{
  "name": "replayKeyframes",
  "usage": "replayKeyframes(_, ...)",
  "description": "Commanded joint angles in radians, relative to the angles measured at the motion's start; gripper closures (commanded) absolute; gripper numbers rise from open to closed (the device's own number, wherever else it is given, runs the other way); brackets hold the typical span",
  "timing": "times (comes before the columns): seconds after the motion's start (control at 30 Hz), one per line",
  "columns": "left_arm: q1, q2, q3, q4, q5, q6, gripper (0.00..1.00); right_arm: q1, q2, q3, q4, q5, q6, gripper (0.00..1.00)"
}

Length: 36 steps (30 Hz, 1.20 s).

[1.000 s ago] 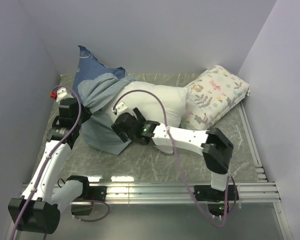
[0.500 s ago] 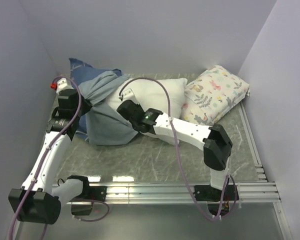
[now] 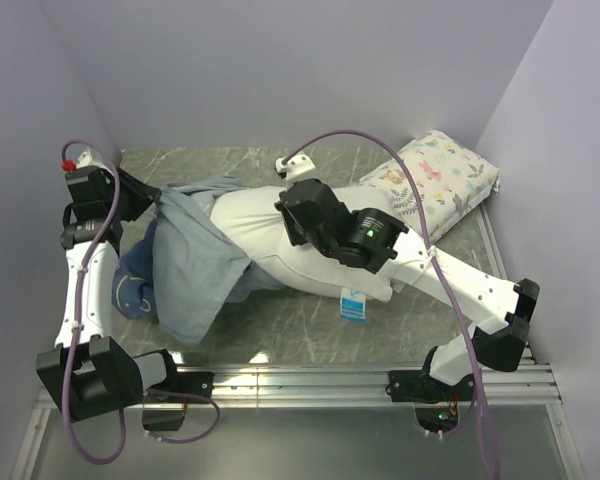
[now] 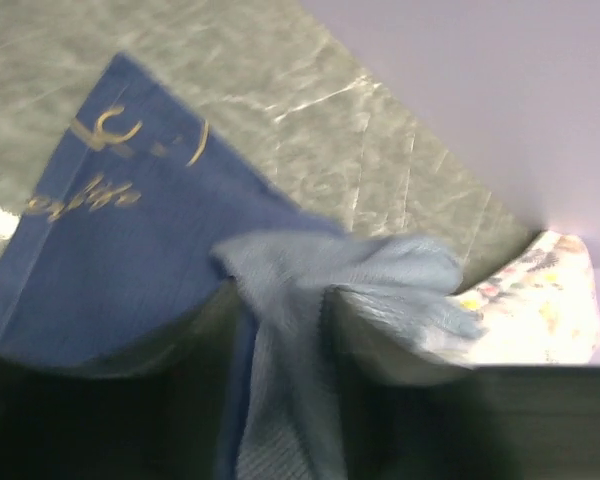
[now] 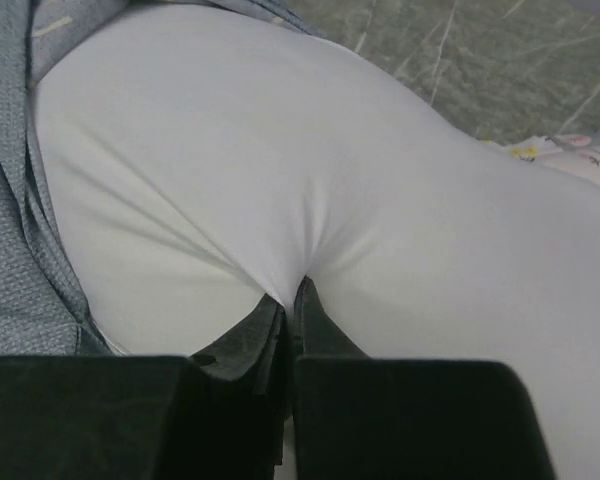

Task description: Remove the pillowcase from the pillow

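1. Pillowcase: lies at the left of the table, mostly turned inside out with the pale side up. A navy part with script lettering lies flat near the left arm. Its right edge seems to drape over the pillow's left end.
2. Pillow: mid-table and mostly bare. Its tag shows at the near edge, and its right end is close to the floral pillow, contact unclear.
3. Left end effector: at the far left by the wall, opening, with a bunch of pillowcase fabric still between its fingers.
4. Right end effector: over the pillow, pressed together on a small fold of white pillow fabric.
5. Step: the pull-apart, nearly finished. The left arm has been dragging the case off while the right arm anchors the pillow.
6. Next move: it likely needs more separation, with the case pulled further left or toward the front, or the pillow pulled right, until the last overlap clears. The right grip must hold; the thin fold in the right pinch could slip.
7. Versus half a second ago:
   - The left end effector has moved left and back toward the wall.
   - The case has gone from a heap over the pillow's left end to stretched out and flatter.
   - More pillow is exposed, and the tag is now in view.
   - The right arm has swung from in front of the pillow to over it and further right.
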Motion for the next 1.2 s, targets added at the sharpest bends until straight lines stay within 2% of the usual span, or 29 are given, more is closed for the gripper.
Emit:
replayKeyframes(0.0, 0.005, 0.023, 0.094, 0.137, 0.058, 0.08, 0.49, -0.031, -0.077, -0.007, -0.003, 0.028, 0.006, 1.0)
replayKeyframes(0.1, -0.141, 0.042, 0.167, 0.073, 0.033, 0.174, 0.35, -0.041, -0.048, -0.011, 0.027, -0.073, 0.014, 1.0)
replayKeyframes(0.13, -0.209, 0.034, 0.176, 0.038, 0.006, 0.186, 0.33, -0.051, -0.039, -0.009, 0.046, -0.104, 0.023, 1.0)
replayKeyframes(0.37, -0.454, -0.118, 0.123, -0.056, -0.166, 0.21, 0.2, -0.195, 0.044, 0.02, 0.132, -0.357, 0.085, 1.0)
replayKeyframes(0.4, -0.477, -0.138, 0.112, -0.064, -0.21, 0.204, 0.15, -0.209, 0.05, 0.026, 0.144, -0.388, 0.092, 1.0)
replayKeyframes(0.5, -0.552, -0.208, 0.074, -0.102, -0.259, 0.185, 0.14, -0.237, 0.082, 0.071, 0.149, -0.411, 0.114, 1.0)
replayKeyframes(0.57, -0.616, -0.254, 0.048, -0.119, -0.273, 0.164, 0.03, -0.246, 0.101, 0.098, 0.149, -0.416, 0.123, 1.0)
replayKeyframes(0.6, -0.642, -0.266, 0.039, -0.143, -0.287, 0.157, 0.01, -0.255, 0.106, 0.106, 0.149, -0.414, 0.126, 1.0)
replayKeyframes(0.7, -0.744, -0.297, -0.007, -0.165, -0.342, 0.13, 0.01, -0.277, 0.116, 0.12, 0.156, -0.429, 0.14, 1.0)
replayKeyframes(0.83, -0.883, -0.296, -0.069, -0.203, -0.514, 0.072, 0.01, -0.288, 0.116, 0.114, 0.163, -0.43, 0.146, 1.0)
replayKeyframes(0.9, -0.919, -0.277, -0.089, -0.22, -0.583, 0.021, 0.01, -0.289, 0.112, 0.112, 0.161, -0.423, 0.149, 1.0)
replayKeyframes(0.93, -0.946, -0.273, -0.09, -0.229, -0.611, 0.003, 0.02, -0.295, 0.109, 0.112, 0.161, -0.422, 0.149, 1.0)
replayKeyframes(1.03, -0.977, -0.257, -0.107, -0.223, -0.678, -0.043, 0.2, -0.298, 0.098, 0.12, 0.153, -0.42, 0.148, 1.0)
replayKeyframes(1.07, -0.977, -0.253, -0.112, -0.219, -0.697, -0.053, 0.35, -0.3, 0.09, 0.121, 0.15, -0.417, 0.146, 1.0)
replayKeyframes(1.13, -0.977, -0.242, -0.106, -0.237, -0.741, -0.06, 0.57, -0.303, 0.073, 0.129, 0.14, -0.414, 0.14, 1.0)
replayKeyframes(1.17, -0.977, -0.239, -0.086, -0.287, -0.772, -0.079, 0.78, -0.308, 0.067, 0.131, 0.138, -0.414, 0.14, 1.0)
